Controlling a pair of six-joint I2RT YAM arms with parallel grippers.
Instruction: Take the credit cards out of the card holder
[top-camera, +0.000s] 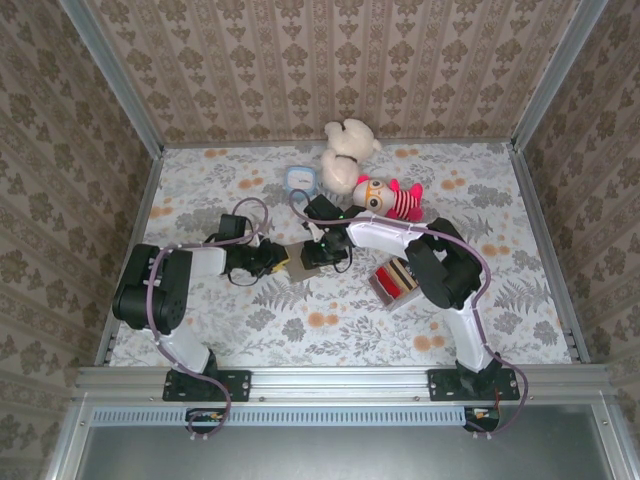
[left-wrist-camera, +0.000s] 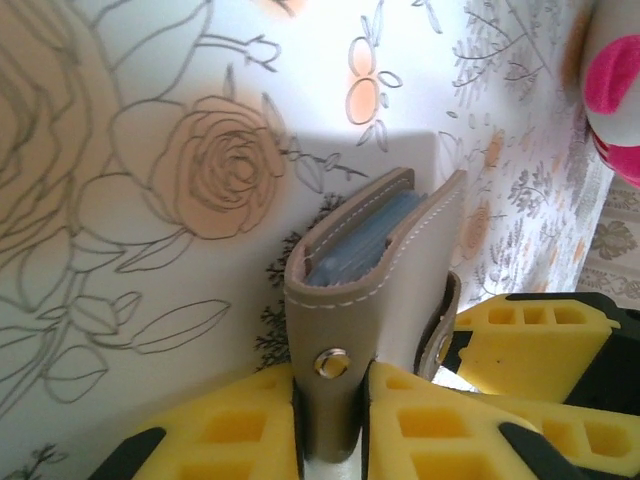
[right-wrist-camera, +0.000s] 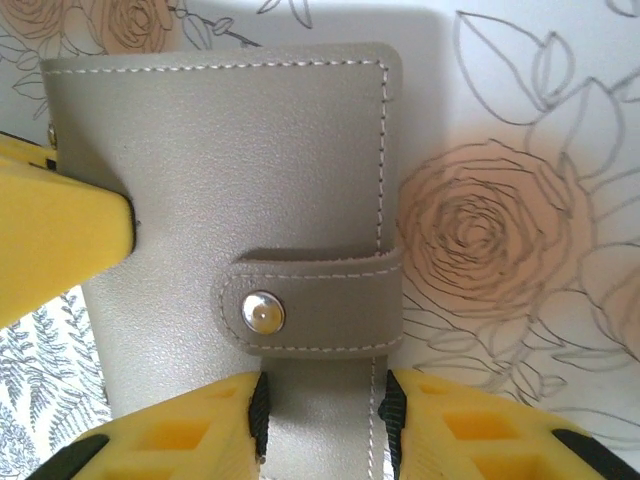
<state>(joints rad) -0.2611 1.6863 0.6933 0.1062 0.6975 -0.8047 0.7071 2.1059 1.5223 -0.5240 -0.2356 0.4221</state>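
Note:
The grey card holder (top-camera: 298, 258) sits between my two grippers at the middle of the flowered table. In the left wrist view the card holder (left-wrist-camera: 400, 250) shows edge-on. A light blue credit card (left-wrist-camera: 355, 240) is tucked between its panels. My left gripper (left-wrist-camera: 330, 410) is shut on the panel with the metal stud. In the right wrist view the card holder (right-wrist-camera: 230, 170) shows its flat face, with its strap (right-wrist-camera: 320, 305) snapped across. My right gripper (right-wrist-camera: 322, 420) is part open over this face just below the strap. From above, the left gripper (top-camera: 278, 258) and the right gripper (top-camera: 318, 250) face each other.
A grey tray (top-camera: 395, 285) with red and tan blocks lies under the right arm. Behind the grippers stand a small light blue box (top-camera: 300, 180), a white teddy (top-camera: 345, 150) and a doll in pink stripes (top-camera: 388, 198). Metal rails frame the table.

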